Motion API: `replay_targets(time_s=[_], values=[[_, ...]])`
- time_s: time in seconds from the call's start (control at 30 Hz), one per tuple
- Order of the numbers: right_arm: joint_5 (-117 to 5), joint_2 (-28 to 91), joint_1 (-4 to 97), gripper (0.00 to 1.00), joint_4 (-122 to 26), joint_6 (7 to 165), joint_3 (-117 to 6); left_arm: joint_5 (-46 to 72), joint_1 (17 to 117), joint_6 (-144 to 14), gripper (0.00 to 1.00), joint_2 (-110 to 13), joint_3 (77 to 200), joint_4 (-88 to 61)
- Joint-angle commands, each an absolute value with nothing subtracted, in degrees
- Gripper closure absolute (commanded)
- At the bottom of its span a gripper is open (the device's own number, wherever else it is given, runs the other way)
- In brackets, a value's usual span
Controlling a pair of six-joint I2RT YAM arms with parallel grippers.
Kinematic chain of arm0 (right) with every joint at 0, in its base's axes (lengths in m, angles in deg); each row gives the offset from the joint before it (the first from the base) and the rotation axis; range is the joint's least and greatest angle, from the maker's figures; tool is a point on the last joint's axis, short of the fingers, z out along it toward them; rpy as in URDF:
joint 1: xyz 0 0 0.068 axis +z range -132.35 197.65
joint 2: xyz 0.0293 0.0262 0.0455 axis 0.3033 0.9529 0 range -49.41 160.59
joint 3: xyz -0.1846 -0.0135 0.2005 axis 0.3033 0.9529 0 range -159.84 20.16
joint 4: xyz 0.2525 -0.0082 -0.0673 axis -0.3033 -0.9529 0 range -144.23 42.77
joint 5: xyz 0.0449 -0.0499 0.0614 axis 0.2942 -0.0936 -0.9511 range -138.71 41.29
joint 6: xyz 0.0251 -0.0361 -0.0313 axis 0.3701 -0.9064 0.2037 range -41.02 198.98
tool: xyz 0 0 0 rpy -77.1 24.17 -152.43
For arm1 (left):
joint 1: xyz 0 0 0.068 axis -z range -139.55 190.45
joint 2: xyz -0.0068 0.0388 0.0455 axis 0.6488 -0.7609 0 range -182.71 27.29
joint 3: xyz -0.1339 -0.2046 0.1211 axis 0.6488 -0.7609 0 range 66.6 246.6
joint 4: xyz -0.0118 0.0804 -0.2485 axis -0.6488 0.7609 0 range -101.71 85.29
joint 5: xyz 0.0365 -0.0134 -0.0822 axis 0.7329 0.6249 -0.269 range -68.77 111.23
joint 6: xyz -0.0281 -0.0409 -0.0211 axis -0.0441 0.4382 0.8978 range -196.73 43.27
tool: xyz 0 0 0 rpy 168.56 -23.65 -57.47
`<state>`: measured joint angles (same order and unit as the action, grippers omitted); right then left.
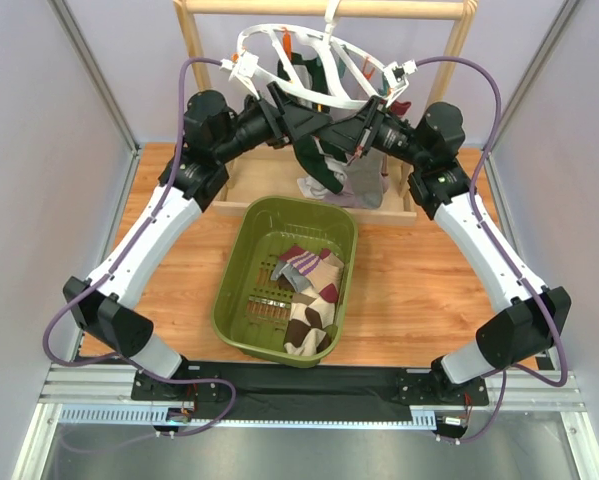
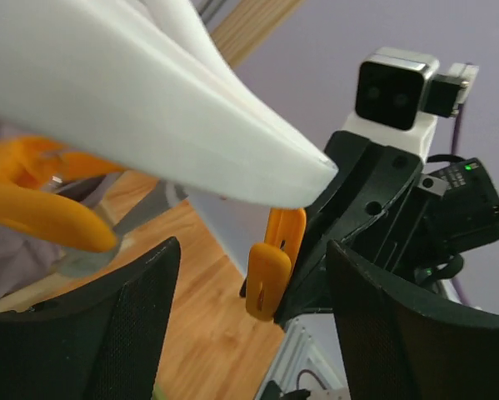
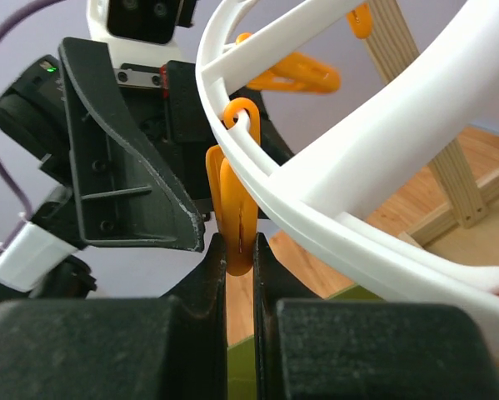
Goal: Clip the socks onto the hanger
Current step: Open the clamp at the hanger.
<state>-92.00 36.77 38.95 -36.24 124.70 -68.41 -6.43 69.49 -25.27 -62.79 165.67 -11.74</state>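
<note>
The white ring hanger hangs from the wooden rail, tilted. It fills the top of the left wrist view and the right wrist view. My right gripper is shut on an orange clip that dangles from the ring. My left gripper is open and empty, its fingers on either side of the same orange clip without touching it. In the top view both grippers meet under the ring, left and right. Several socks lie in the basket. Grey and dark socks hang below the ring.
The olive-green slotted basket stands mid-table in front of the wooden rack, whose base tray lies behind it. More orange clips hang on the ring. Grey walls close both sides.
</note>
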Motion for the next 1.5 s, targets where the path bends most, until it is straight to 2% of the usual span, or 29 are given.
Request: replay_targets(time_s=[0.0,0.13,0.37,0.6,0.77,1.07,1.23,1.33,1.47], values=[[-89.4,35.4,39.2,1.0,-42.6,116.0,-71.0,0.9,69.6,-33.1,0.22,-56.7,167.4,1.4],[-86.5,35.2,39.4,1.0,-47.0,109.6,-72.6,5.8,70.1,-36.6,0.27,-54.9,168.3,7.5],[-73.8,33.0,43.3,1.0,-59.4,95.2,-74.9,29.9,80.6,-45.2,0.33,-58.3,182.6,21.7],[-68.1,30.9,45.8,1.0,-60.5,90.1,-73.7,39.2,85.8,-44.8,0.3,-65.2,191.0,26.7],[-66.6,29.3,45.9,1.0,-58.8,89.8,-71.8,46.0,88.0,-44.5,0.33,-67.5,194.3,30.3],[-66.6,29.3,46.0,1.0,-59.3,88.9,-71.9,47.9,88.3,-42.7,0.32,-69.6,194.5,28.2],[-66.6,29.3,46.1,1.0,-59.3,88.6,-71.8,46.5,88.3,-43.9,0.35,-69.3,194.0,24.3],[-66.3,29.3,46.1,1.0,-59.4,88.6,-71.8,44.9,88.4,-44.0,0.4,-66.4,187.6,19.5],[-66.5,29.3,46.1,1.0,-59.4,88.6,-71.9,44.8,88.4,-43.3,0.38,-63.8,184.9,18.4]])
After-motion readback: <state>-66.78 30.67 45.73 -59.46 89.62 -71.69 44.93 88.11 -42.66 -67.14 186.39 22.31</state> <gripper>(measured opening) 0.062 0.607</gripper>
